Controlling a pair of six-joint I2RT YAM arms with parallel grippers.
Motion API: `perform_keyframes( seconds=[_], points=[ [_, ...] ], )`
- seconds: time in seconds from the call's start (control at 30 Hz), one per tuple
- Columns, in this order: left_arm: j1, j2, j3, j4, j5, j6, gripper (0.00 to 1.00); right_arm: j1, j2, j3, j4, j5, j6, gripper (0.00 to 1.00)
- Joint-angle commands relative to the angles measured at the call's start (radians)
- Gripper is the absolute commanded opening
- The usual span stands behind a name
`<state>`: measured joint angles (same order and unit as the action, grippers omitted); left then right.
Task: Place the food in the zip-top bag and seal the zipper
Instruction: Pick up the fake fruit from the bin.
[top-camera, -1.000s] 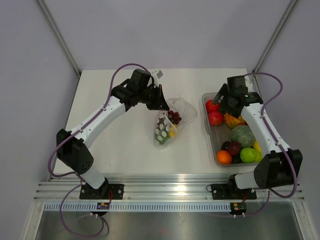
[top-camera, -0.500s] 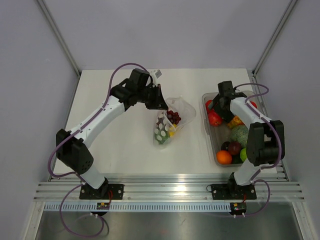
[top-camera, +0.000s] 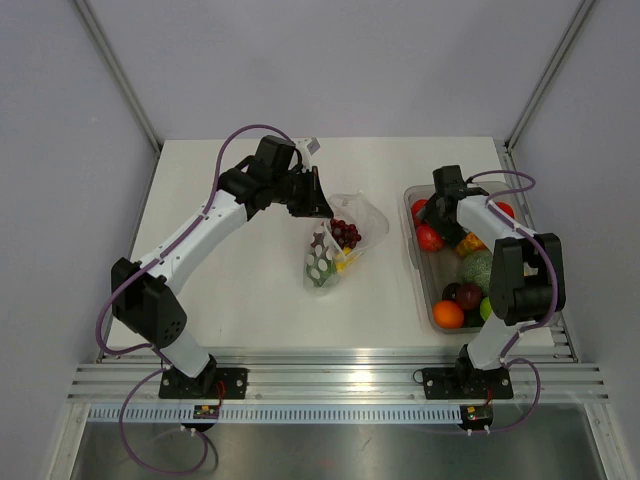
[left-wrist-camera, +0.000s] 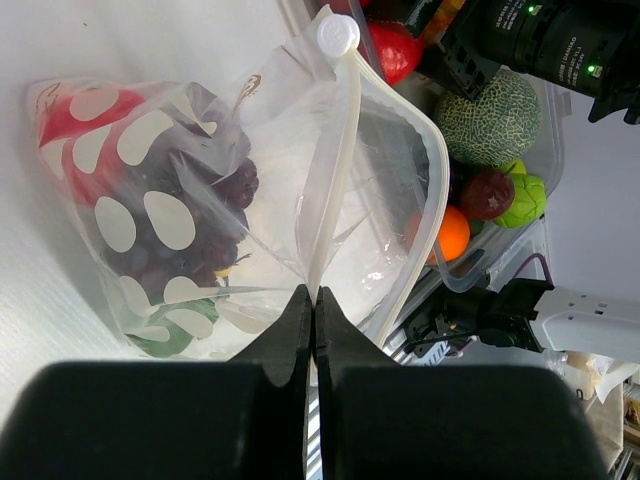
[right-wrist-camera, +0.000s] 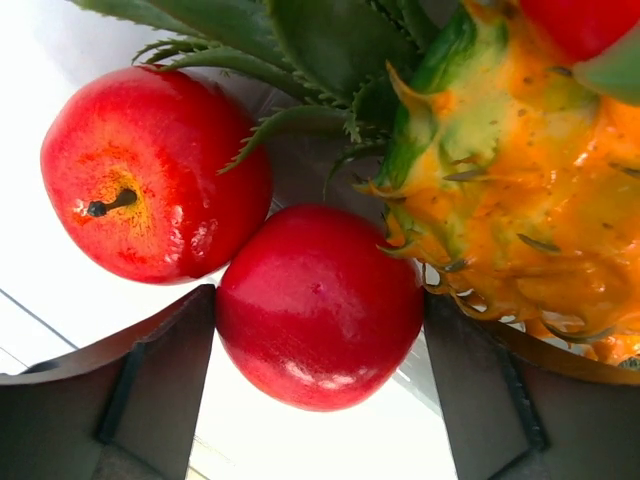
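The zip-top bag (top-camera: 338, 250) lies mid-table, clear with white dots, its mouth held up. My left gripper (top-camera: 321, 207) (left-wrist-camera: 313, 292) is shut on the bag's mouth edge, right at the zipper (left-wrist-camera: 335, 150). Inside the zip-top bag (left-wrist-camera: 150, 210) sit a dark grape bunch (left-wrist-camera: 215, 185), plus red and green pieces. My right gripper (right-wrist-camera: 320, 300) reaches down into the clear tray (top-camera: 418, 268). Its fingers (right-wrist-camera: 165, 370) press on both sides of a round red fruit (right-wrist-camera: 320, 305), which still rests among the other food.
A red apple (right-wrist-camera: 150, 190) and a spiky orange-green fruit (right-wrist-camera: 520, 200) crowd against the gripped one. The tray also holds a netted melon (top-camera: 484, 268), an orange (top-camera: 448, 314), and green and dark pieces. Grey walls close in on both sides.
My right arm has folded inward and lowered its gripper into the tray's far end, and the fingers have come in around the red fruit. The left arm holds still with the bag.
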<state>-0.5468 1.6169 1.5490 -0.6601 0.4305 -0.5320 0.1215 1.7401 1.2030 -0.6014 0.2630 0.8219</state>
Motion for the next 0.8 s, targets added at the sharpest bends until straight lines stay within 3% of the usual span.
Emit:
perform_keyframes(
  seconds=[0.0, 0.3, 0.77],
  points=[
    [0.005, -0.035, 0.019, 0.025, 0.028, 0.013, 0.0, -0.006, -0.01, -0.057, 0.046, 0.035, 0.02, 0.77],
    [0.005, -0.038, -0.004, 0.054, 0.04, -0.003, 0.0, -0.006, -0.217, -0.14, 0.006, 0.068, -0.007, 0.48],
    [-0.021, -0.012, 0.029, 0.071, 0.045, -0.026, 0.0, -0.006, -0.542, -0.134, -0.104, 0.079, -0.133, 0.46]
  ],
)
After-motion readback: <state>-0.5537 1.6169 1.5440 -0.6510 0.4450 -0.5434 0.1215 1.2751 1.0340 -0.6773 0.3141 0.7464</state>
